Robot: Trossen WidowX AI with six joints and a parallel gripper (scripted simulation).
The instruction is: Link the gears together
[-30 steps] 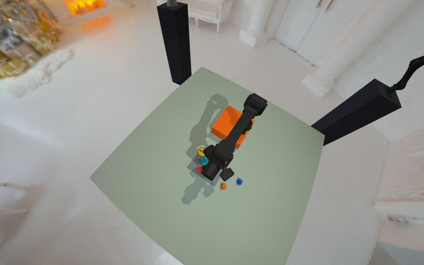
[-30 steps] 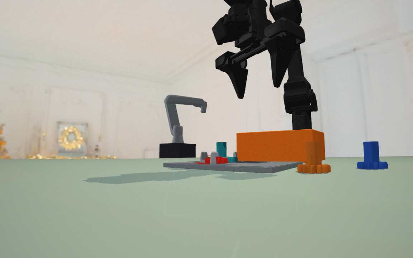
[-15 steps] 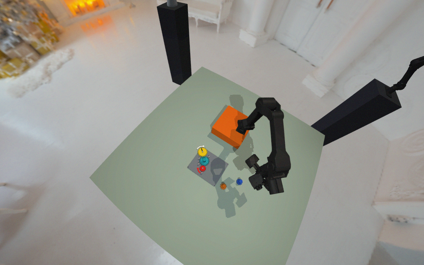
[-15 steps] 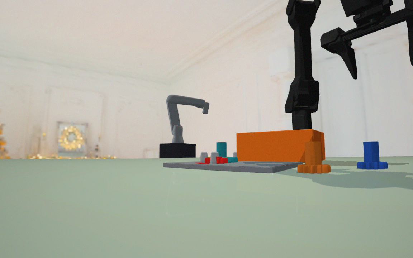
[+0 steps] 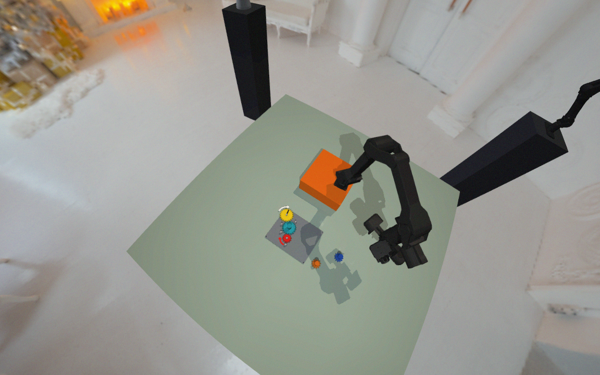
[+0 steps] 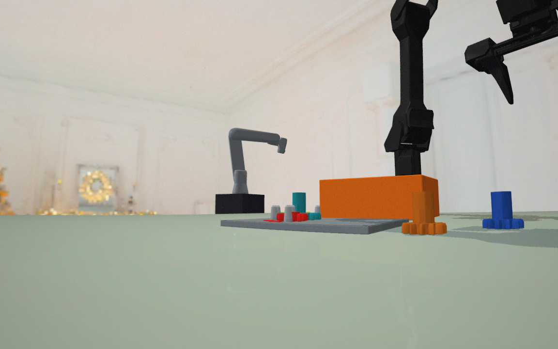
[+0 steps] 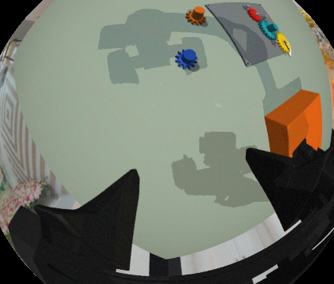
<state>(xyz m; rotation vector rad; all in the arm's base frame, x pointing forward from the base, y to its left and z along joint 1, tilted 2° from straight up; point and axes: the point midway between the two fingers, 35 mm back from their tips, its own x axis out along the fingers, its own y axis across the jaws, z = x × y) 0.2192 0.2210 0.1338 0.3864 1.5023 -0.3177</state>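
Note:
The grey board (image 5: 298, 254) (image 6: 346, 226) (image 7: 234, 13) carries the red gear (image 5: 285, 238) (image 6: 300, 216) (image 7: 254, 14), the yellow gear (image 5: 285, 213) (image 7: 282, 43) and, between them, a teal gear (image 5: 288, 227) (image 6: 299, 201) (image 7: 269, 31). The teal gear stands upright, low on the board, its teeth next to both. Grey pegs (image 6: 289, 213) show near the red gear. An orange gear (image 5: 316, 263) (image 6: 423, 216) (image 7: 196, 16) and a blue gear (image 5: 338, 257) (image 6: 501, 210) (image 7: 186, 59) stand loose on the table. My gripper (image 6: 549, 94) (image 7: 195, 164) is open and empty, high above the table, away from the board.
The green table (image 5: 227, 270) (image 6: 185, 282) (image 7: 116, 118) lies under everything. An orange block (image 5: 318, 179) (image 6: 367, 197) (image 7: 293, 114) stands beside the board, under my arm's base. Arm shadows fall across the board and around the loose gears. Dark pillars stand beyond the table edges.

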